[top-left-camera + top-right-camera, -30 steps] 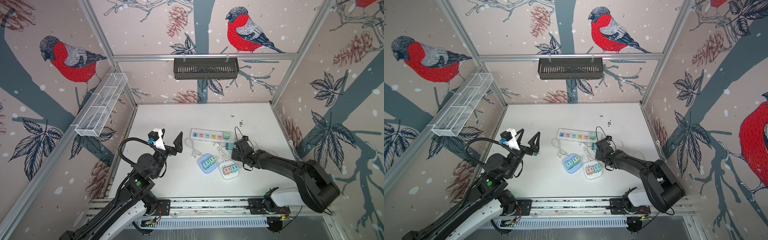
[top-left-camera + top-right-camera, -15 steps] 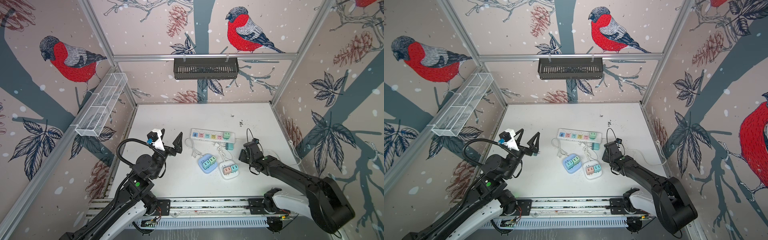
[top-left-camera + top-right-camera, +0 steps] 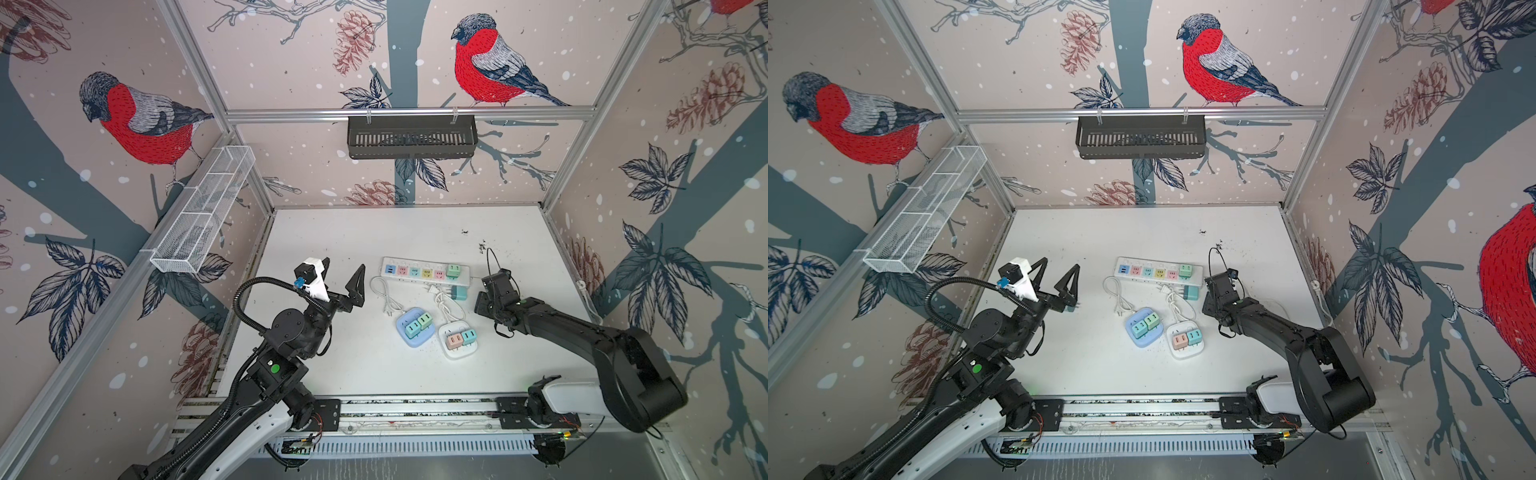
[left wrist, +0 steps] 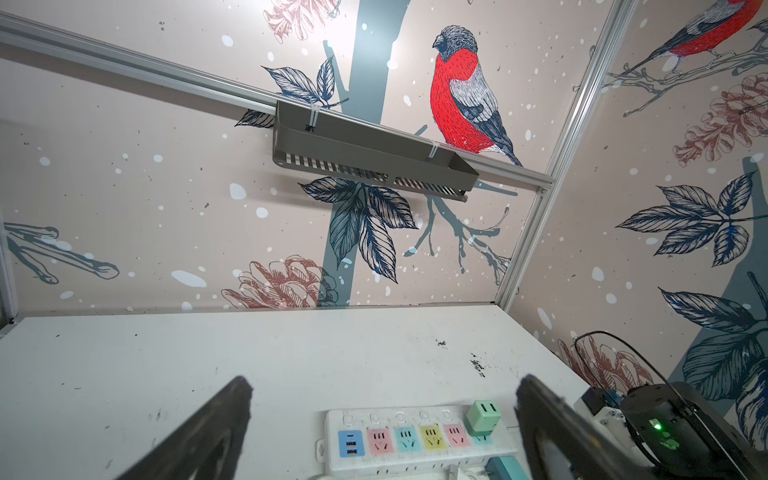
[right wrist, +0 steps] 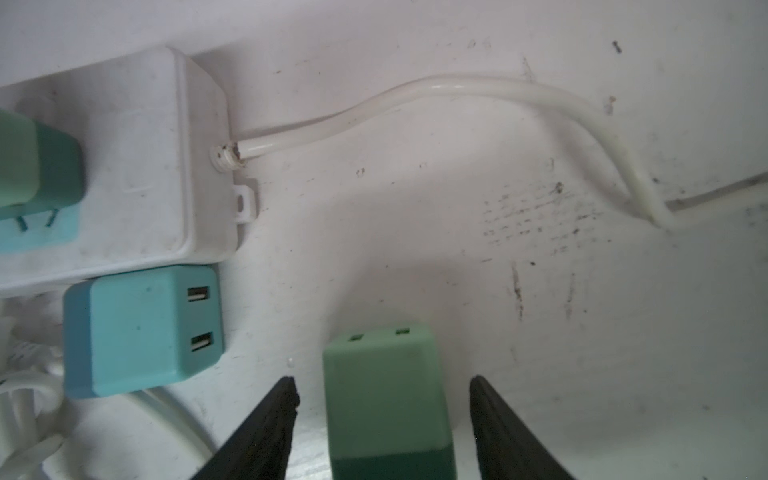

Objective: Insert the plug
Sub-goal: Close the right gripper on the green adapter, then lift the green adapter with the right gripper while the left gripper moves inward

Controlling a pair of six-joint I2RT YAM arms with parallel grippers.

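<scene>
In both top views the left gripper hangs over the left half of the table, jaws wide apart. The right arm reaches down just right of the power strip. The left wrist view shows that wide gap too. In the right wrist view the right gripper has its jaws apart around the green plug, with a gap on each side, near the strip's right end.

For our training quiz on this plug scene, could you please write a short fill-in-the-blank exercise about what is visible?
The adapter between the fingers of the right gripper is ____.
The power strip carries ____ plugged-in adapter.
The left gripper stands ____, holding nothing.
The white cube holds a teal adapter and a ____ one.
Missing words: green; one; open; pink.
</scene>
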